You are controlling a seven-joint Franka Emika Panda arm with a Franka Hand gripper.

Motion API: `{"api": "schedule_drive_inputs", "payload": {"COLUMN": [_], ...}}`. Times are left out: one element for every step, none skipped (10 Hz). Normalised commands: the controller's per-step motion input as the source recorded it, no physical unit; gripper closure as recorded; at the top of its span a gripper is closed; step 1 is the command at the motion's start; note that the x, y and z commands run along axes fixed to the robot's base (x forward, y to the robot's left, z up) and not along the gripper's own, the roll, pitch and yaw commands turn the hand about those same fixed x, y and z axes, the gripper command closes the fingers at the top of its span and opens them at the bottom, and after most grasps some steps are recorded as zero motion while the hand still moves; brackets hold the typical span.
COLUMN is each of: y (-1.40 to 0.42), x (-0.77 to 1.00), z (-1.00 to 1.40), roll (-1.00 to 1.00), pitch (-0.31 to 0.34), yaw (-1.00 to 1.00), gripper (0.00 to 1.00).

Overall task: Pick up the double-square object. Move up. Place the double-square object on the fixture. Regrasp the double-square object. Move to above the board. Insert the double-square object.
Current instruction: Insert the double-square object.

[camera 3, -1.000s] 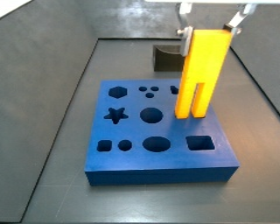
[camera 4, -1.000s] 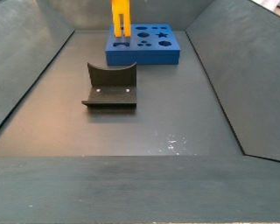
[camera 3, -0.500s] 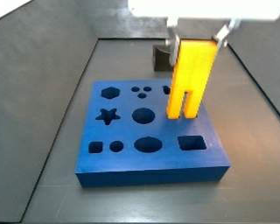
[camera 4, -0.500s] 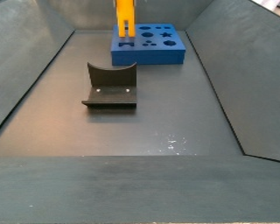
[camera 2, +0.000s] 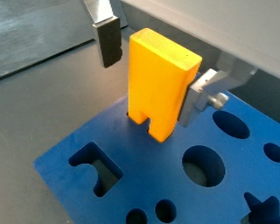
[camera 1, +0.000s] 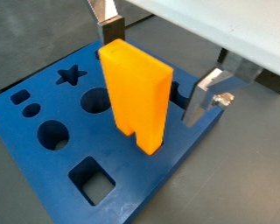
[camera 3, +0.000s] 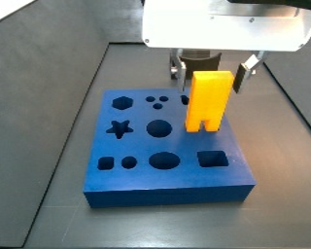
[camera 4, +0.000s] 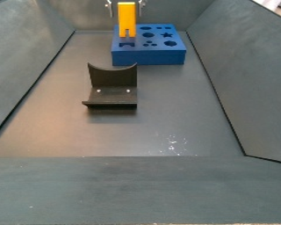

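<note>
The double-square object [camera 3: 208,97] is a yellow block standing upright on the blue board [camera 3: 139,144], with its notched lower end sunk in a hole near the board's right edge. My gripper [camera 3: 212,72] hangs just above it, open. In both wrist views the fingers [camera 2: 105,42] stand off either side of the block [camera 2: 164,74], with a gap visible at the dark pad. The gripper [camera 1: 157,61] straddles the block's [camera 1: 136,96] top. The fixture [camera 4: 110,86] sits on the floor nearer the camera, away from the board [camera 4: 154,57] and block [camera 4: 126,22].
The board [camera 1: 166,166] carries star, hexagon, round, oval and square holes around the block. Sloped grey walls enclose the floor on both sides. The white gripper body [camera 3: 229,24] overhangs the board's far end.
The block has gone down with the gripper and its lower end now sits in the board's hole. The fingers have spread off its sides.
</note>
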Motion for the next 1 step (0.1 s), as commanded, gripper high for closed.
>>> {"api": "schedule_drive_inputs", "payload": {"y": [0.00], "x": [0.00], "z": [0.00], "roll": [0.00], "pitch": [0.000], "yaw": [0.00], "gripper": [0.00]}}
